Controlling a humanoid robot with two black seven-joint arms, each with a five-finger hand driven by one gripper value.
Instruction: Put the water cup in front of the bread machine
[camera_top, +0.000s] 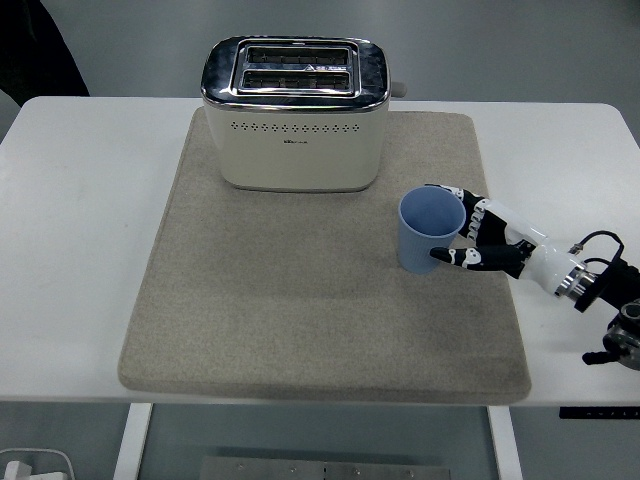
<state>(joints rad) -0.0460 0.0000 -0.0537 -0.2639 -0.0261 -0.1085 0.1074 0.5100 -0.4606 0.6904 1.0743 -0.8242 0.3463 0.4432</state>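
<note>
Cup (430, 231): blue, upright, open mouth up, standing on the right part of the mat, forward and to the right of the bread machine and apart from it; not in front of the machine.

Bread machine (296, 113): cream body, chrome top with two slots, standing at the far middle of the mat, a small lever or knob showing at its right end.

Mat (300, 320): grey-beige, rectangular, covering the middle of the white table (70, 250); bare mat lies directly before the machine.

Right hand (478, 238): black and white, reaching in from the right edge, at the cup's right side. Thumb low against the near side of the cup wall, the other fingers (447, 192) curving round the far side near the rim. The hand is about the cup, though how firm any grip is cannot be told. Cup base sits on the mat. Wrist, silver cuff and cables trail off to the right over the table.

Left hand: out of view.

Dark shape at the top left corner, beyond the table's far edge; too little shows to name it
</note>
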